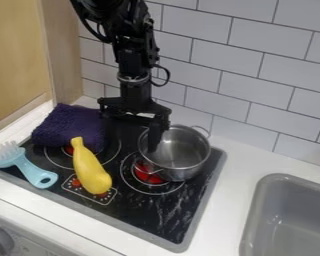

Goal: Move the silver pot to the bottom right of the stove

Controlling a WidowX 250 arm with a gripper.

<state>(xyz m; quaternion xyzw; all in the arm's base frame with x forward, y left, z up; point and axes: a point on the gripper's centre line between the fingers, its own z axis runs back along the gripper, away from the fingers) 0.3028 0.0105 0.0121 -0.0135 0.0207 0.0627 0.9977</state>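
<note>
The gripper point(133, 131) hangs over the back of the stove point(146, 215), its fingers wide apart. One finger point(156, 134) is at the left rim of the silver pot, overlapping the pot's inside; whether they touch I cannot tell. The other finger is beside the purple cloth, partly lost against the dark surface. The silver pot point(183, 155) stands upright on the stove's right side, toward the back, partly covering the red-centred right burner. One pot handle points to the back wall, the other to the front left.
A folded purple cloth point(69, 126) lies at the stove's back left. A yellow banana-like toy point(90, 169) rests on the front burner markings, with a light blue brush point(30, 167) at the left edge. The grey sink point(286, 220) is at the right; a tiled wall point(256, 75) stands behind.
</note>
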